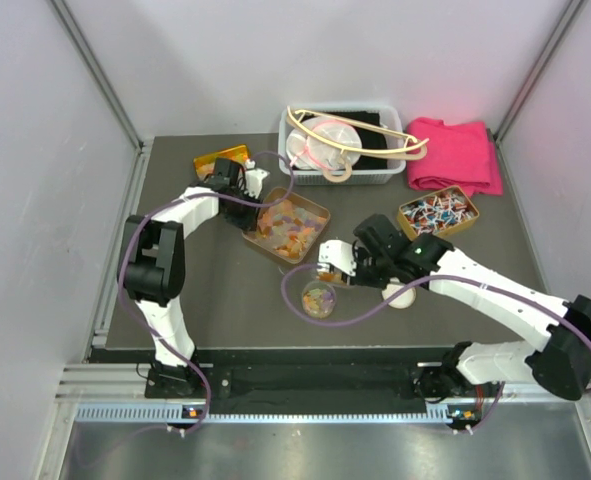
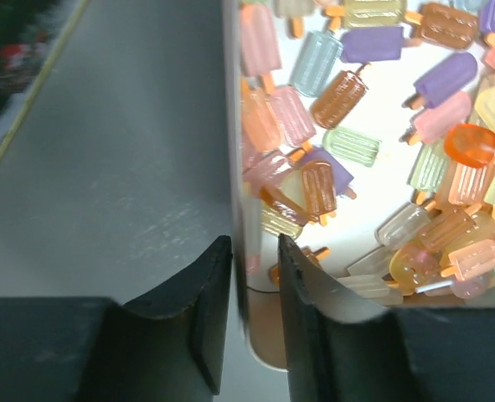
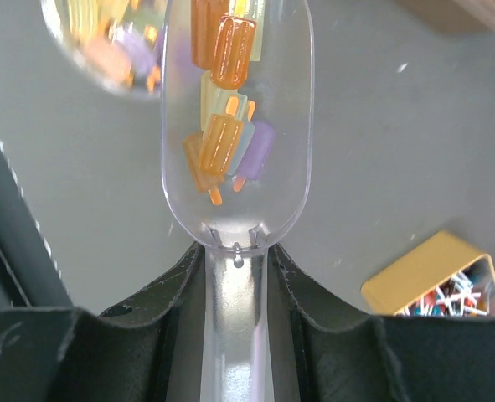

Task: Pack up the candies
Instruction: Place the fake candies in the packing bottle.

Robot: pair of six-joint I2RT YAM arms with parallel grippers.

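The candies [image 1: 287, 222] are small translucent ice-lolly-shaped gummies in orange, pink, purple and pale colours, filling a tan tray [image 1: 321, 207]. My left gripper [image 1: 250, 195] stands at the tray's left side. In the left wrist view its jaws [image 2: 255, 247] straddle the tray wall [image 2: 234, 167] with a gap showing, open, one finger outside and one inside beside the candies [image 2: 381, 126]. My right gripper [image 3: 236, 251] is shut on the handle of a clear scoop [image 3: 289, 126] holding several candies [image 3: 222, 142]. The scoop [image 1: 330, 255] hangs beside a small clear cup [image 1: 318, 297] with candies in it.
A tin of twist-wrapped sweets [image 1: 438, 212] sits right of the tray, a pink cloth [image 1: 455, 155] behind it. A clear bin [image 1: 375, 178] with clothes hangers and a lid stands at the back. An orange tin [image 1: 220, 158] lies back left, and a pale round object [image 1: 400, 296] lies under the right arm.
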